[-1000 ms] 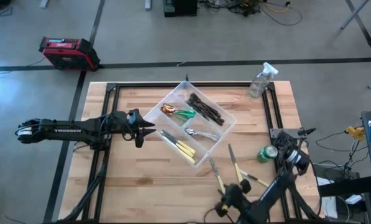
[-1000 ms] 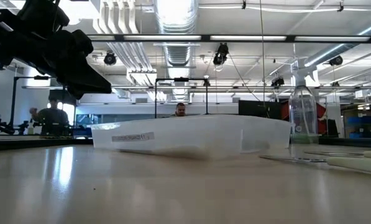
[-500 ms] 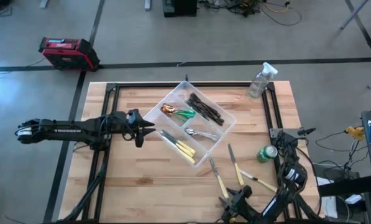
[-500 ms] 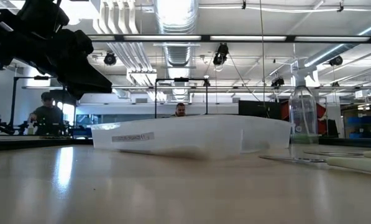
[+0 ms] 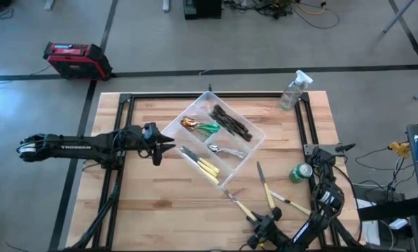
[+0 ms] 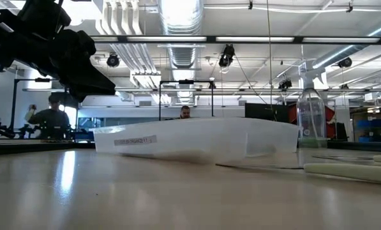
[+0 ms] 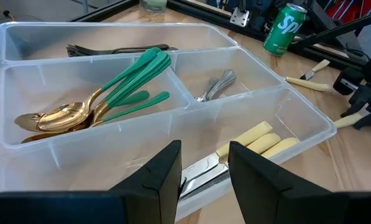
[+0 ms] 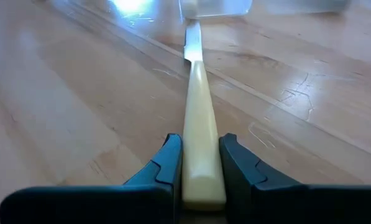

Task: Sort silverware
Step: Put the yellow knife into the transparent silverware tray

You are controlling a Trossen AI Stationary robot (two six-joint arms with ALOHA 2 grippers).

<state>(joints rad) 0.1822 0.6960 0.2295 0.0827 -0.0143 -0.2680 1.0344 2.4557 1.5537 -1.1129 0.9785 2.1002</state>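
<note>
Silverware here is a cream-handled knife, slim steel blade lying flat on the wood. My right gripper pinches its handle end; my left gripper hangs spread beside the tray.

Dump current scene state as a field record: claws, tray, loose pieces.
right claw: shut on cream-handled knife, near table's front edge
left claw: open, empty, beside the tray
tray: clear, divided; holds dark forks, gold spoons, green-handled pieces, silver spoons, cream-handled knives
loose on table: two more knives
</note>
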